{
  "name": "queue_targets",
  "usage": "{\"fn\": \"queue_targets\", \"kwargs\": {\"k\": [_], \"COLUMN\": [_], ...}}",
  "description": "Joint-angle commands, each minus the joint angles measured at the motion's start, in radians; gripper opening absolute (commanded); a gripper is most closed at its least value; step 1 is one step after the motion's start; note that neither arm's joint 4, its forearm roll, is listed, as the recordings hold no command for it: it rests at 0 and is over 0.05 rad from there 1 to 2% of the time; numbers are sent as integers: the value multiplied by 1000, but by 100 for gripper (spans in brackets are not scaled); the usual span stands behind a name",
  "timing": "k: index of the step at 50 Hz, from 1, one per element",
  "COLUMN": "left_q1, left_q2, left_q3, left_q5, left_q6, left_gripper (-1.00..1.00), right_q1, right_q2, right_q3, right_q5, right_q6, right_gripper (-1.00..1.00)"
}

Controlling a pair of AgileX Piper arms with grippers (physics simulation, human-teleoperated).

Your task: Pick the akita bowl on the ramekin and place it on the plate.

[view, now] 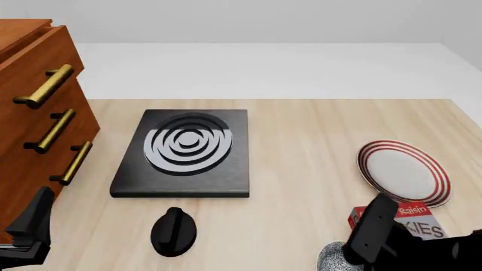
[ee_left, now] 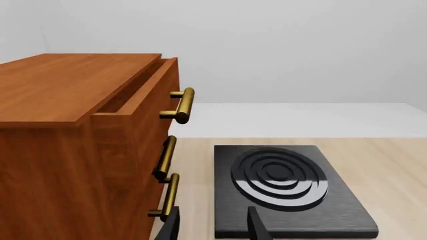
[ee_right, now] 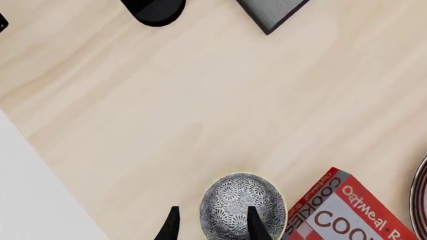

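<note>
Red-ringed plate [view: 404,171] bare; akita bowl [ee_right: 241,206] apart

Left gripper [ee_left: 212,227] with two slim matte-black tapering fingers, right gripper [ee_right: 212,225] alike, right arm [view: 376,231] blocky, black, faceted, unmarked

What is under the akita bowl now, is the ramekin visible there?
No ramekin shows. The akita bowl hides whatever is beneath it; around it the wooden table and the red cookies box appear. The right gripper straddles its rim, one finger over the bowl.
</note>
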Motion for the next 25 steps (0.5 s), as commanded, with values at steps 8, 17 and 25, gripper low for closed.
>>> {"fn": "queue_targets", "kwargs": {"k": [8, 17, 25], "left_q1": [0, 0, 0], "left_q2": [0, 0, 0], "left_q3": [0, 0, 0], "left_q5": [0, 0, 0], "left_q6": [0, 0, 0], "left_gripper": [100, 100, 100], "right_q1": [53, 60, 76], "right_q2": [97, 114, 138], "right_q3": [-14, -4, 11], "right_q5": [-41, -54, -76], "right_q6": [43, 57, 70], "right_gripper": [100, 100, 100]}}
